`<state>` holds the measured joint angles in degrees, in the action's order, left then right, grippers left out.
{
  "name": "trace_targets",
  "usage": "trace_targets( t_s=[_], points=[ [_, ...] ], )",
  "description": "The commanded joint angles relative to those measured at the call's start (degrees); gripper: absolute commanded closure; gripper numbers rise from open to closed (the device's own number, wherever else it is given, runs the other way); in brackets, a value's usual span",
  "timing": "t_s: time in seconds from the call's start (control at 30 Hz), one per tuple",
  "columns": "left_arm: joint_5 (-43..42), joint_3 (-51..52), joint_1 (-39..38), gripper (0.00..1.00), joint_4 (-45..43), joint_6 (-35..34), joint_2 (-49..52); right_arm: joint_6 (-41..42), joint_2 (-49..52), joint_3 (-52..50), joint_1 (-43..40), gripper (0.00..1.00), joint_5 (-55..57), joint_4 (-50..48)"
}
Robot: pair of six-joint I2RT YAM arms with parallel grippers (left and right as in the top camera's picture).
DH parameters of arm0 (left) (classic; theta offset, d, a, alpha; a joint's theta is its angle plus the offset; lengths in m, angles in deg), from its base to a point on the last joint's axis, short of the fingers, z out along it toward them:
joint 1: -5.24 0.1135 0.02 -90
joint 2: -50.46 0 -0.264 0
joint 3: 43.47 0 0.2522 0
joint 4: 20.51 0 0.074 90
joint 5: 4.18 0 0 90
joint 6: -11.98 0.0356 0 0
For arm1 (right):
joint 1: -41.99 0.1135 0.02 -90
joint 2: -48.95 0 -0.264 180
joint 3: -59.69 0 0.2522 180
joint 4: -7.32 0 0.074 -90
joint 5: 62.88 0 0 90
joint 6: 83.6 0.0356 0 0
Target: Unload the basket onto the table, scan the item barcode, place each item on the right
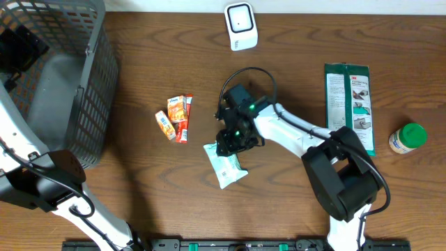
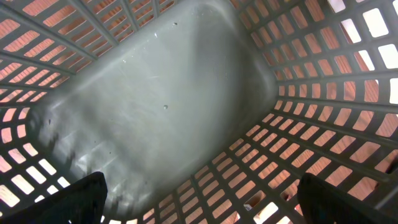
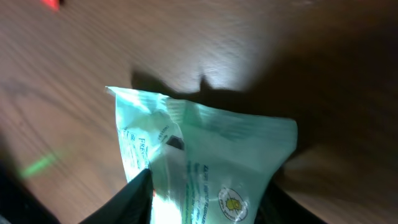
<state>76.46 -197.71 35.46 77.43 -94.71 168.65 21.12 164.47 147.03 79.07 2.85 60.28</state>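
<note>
**Pick-up of pouch under way; scan not yet made**

Step in hand, as judged: securing the item for scanning. The next move calls for a firm pinch on the pouch, a clean lift off the wooden table, and a carry up to the scanner with the barcode face turned towards its window. Which face bears the barcode cannot be read here.

Far left of the scanner stands the grey plastic mesh basket (image 1: 66,77). The left gripper (image 2: 199,208) hangs inside it with its fingers spread wide and nothing between them; the left wrist view shows only the bare basket floor.

Nearer, below and left of the scanner, lies a cluster of small orange and red snack packets (image 1: 174,117), untouched.

Directly below the scanner, well apart from it, lies the pale green and white flat plastic pouch (image 1: 225,165), askew on the table. The right gripper (image 1: 233,138) sits over the pouch's end nearest the scanner. In the right wrist view the pouch runs up between the two dark fingers, one on each side and partway in. Whether they yet pinch it cannot be told.

The white box-shaped barcode scanner (image 1: 240,26) stands at the table's far edge.

Below and right of the scanner lie a long green flat retail pack (image 1: 350,104) and, further right, a small jar with a green lid (image 1: 408,137). Neither is engaged.
</note>
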Motion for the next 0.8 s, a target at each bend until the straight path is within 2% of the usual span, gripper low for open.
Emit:
trace_targets(
  t_s=[0.0,0.13,0.3,0.37,0.43,0.57,0.77],
  points=[
    [-0.5,-1.0,0.0,0.02,0.2,-0.1,-1.3,3.1,1.9,-3.1,2.8,0.62,2.9,-0.2],
    [-0.5,-1.0,0.0,0.02,0.2,-0.1,-1.3,3.7,1.9,-3.1,3.5,0.64,5.8,0.2],
    [-0.5,-1.0,0.0,0.02,0.2,-0.1,-1.3,3.7,1.9,-3.1,2.2,0.61,5.8,0.3],
    [-0.5,-1.0,0.0,0.02,0.2,-0.1,-1.3,3.7,1.9,-3.1,1.4,0.58,5.2,0.9],
    [-0.5,-1.0,0.0,0.02,0.2,-0.1,-1.3,3.7,1.9,-3.1,0.7,0.5,4.7,1.8],
    [-0.5,-1.0,0.0,0.02,0.2,-0.1,-1.3,3.7,1.9,-3.1,-1.2,0.45,2.9,2.1],
    [-0.5,-1.0,0.0,0.02,0.2,-0.1,-1.3,3.0,1.9,-3.1,-3.3,0.43,-2.4,5.6]
  ],
)
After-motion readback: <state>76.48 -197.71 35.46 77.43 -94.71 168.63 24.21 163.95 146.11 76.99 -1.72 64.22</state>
